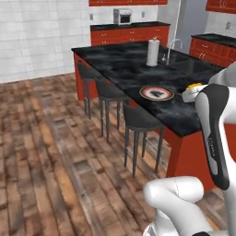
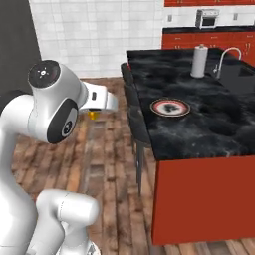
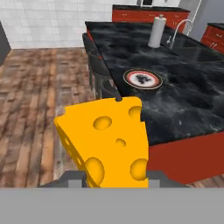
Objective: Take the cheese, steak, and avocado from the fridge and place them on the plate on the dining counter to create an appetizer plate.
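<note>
The tool (image 3: 114,175) is clenched on the cheese (image 3: 107,140), and in the hand view that yellow-orange wedge sits right up front, holes and all, gripped low between the two fingers. From the right base view a sliver of the same cheese shows under the white wrist, out over the wooden floor (image 2: 104,164), well short of the desk (image 2: 219,129). In the left base view a yellow edge of it peeks out beside the arm, near the desk's close corner.

Over on the glossy black marbled desk, the plate (image 3: 142,79) lies flat, white with its dark and orange-red rim ring, and there's a dark design printed at its centre. What that design is, I can't tell from here. Plate and cheese are well apart.

Further back on the desk stands an upright paper towel roll (image 3: 155,32), and just beside it a curved faucet (image 3: 177,30) arches over a sink. Dark stools (image 1: 138,122) line the desk's long side, tucked against the red base. Against the far wall, red cabinets carry a small toaster oven (image 1: 122,16).
</note>
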Robot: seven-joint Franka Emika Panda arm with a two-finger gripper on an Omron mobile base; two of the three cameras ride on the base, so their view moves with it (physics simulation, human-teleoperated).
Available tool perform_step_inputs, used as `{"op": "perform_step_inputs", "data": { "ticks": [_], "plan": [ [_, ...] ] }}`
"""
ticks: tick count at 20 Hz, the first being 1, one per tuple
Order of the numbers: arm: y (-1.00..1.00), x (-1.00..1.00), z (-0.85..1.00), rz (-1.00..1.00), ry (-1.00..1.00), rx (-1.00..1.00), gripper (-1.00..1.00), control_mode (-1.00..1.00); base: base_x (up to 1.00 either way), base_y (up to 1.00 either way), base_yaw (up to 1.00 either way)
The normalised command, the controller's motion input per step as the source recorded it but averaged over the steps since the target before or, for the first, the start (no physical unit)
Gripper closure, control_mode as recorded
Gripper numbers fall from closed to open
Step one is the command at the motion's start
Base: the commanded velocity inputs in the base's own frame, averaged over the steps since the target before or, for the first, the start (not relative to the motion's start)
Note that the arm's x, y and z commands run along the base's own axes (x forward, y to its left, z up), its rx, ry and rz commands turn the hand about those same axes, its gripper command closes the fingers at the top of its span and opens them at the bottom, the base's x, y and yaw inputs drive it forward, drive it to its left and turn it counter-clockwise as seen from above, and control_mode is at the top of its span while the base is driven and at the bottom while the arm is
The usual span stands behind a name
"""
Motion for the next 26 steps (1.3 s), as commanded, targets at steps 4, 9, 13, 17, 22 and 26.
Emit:
{"op": "perform_step_inputs", "data": {
  "ticks": [4, 9, 13, 17, 22, 26],
  "plan": [
    [0.00, 0.00, 0.00, 0.00, 0.00, 0.00, 1.00, 1.00, 0.56, 1.00, -0.50],
    [0.00, 0.00, 0.00, 0.00, 0.00, 0.00, 1.00, 1.00, 0.82, 0.93, -0.47],
    [0.00, 0.00, 0.00, 0.00, 0.00, 0.00, 1.00, 1.00, 0.93, 0.67, -0.48],
    [0.00, 0.00, 0.00, 0.00, 0.00, 0.00, 1.00, 1.00, 0.90, 0.50, -0.50],
    [0.00, 0.00, 0.00, 0.00, 0.00, 0.00, 1.00, 1.00, 0.67, 0.56, -0.50],
    [0.00, 0.00, 0.00, 0.00, 0.00, 0.00, 1.00, 1.00, 0.53, 0.39, -0.52]
  ]
}}
